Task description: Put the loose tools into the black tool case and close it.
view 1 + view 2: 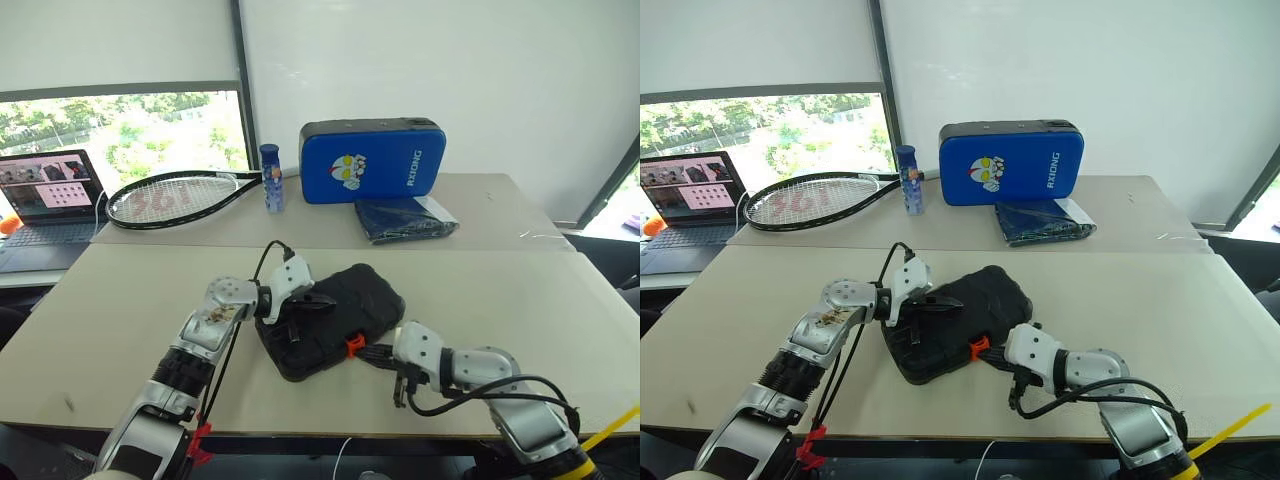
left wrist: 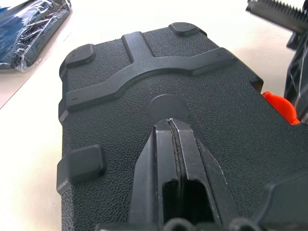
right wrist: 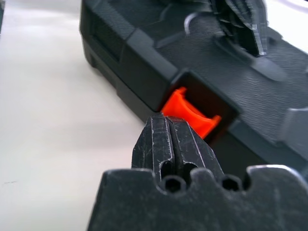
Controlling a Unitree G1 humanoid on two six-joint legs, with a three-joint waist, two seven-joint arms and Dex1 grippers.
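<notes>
Your left hand (image 1: pixel 312 300) is clenched, fingers pressed flat together with nothing between them, and its tips rest on the textured lid of the black tool case (image 1: pixel 345 300), about the middle of the lid near a raised moulded rib. The case lies shut on the near worktop (image 1: pixel 520 300), between your two arms, with no loose tools to be seen around it, so the step in hand looks to be fastening the latch. Keep that left hand bearing straight down on the lid; it serves as your clamp, and if it slides toward an edge the case may tip or skate.

On the near side wall of the case sits the orange latch (image 3: pixel 190 113), standing a little proud of its recess, which suggests it has not snapped home. Your right hand (image 3: pixel 168 130) is likewise clenched on nothing, its closed tips just at the latch's outer edge. Push with the closed tips as a single blunt point, square into the latch face and toward the case body, not upward, which could lift the lid. Press slowly, since the case may slide away across the smooth worktop unless the left hand holds it.
</notes>
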